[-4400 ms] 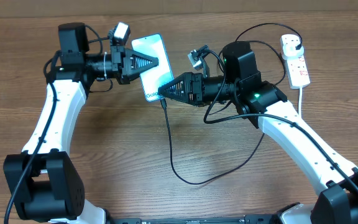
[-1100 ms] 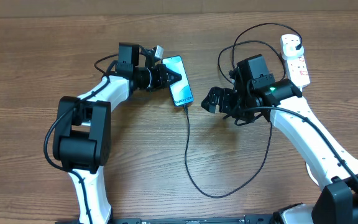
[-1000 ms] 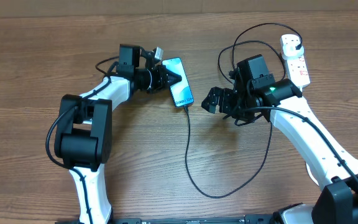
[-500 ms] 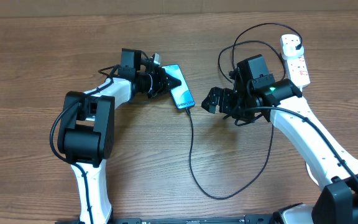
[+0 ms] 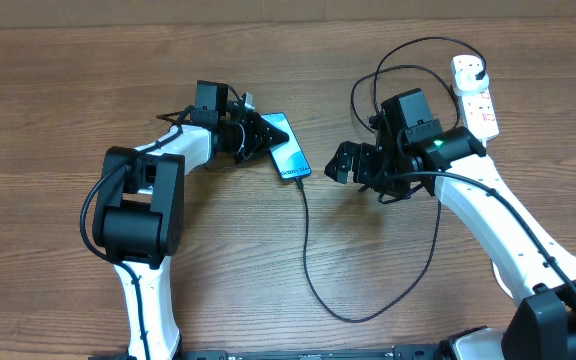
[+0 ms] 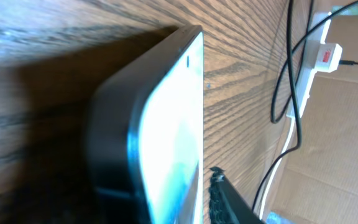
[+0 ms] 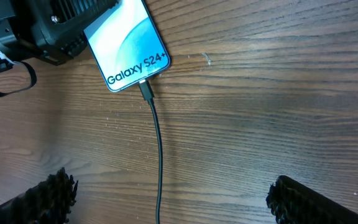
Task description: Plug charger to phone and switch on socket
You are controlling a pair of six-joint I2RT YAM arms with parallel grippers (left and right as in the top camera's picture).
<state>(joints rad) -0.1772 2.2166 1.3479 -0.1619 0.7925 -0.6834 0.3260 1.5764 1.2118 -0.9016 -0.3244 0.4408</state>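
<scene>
The phone (image 5: 290,155) is found near the middle of the wooden worktop (image 5: 228,270). It is slim and dark-edged, and its teal-blue screen is lit and marked "Galaxy S24+" in dark letters. Its upper end is being let go by the left claw (image 5: 261,135). The charger (image 5: 304,240), a thin black cable, is seated in the phone's lower edge. The right claw (image 5: 337,163) is held wide and empty nearby.
</scene>
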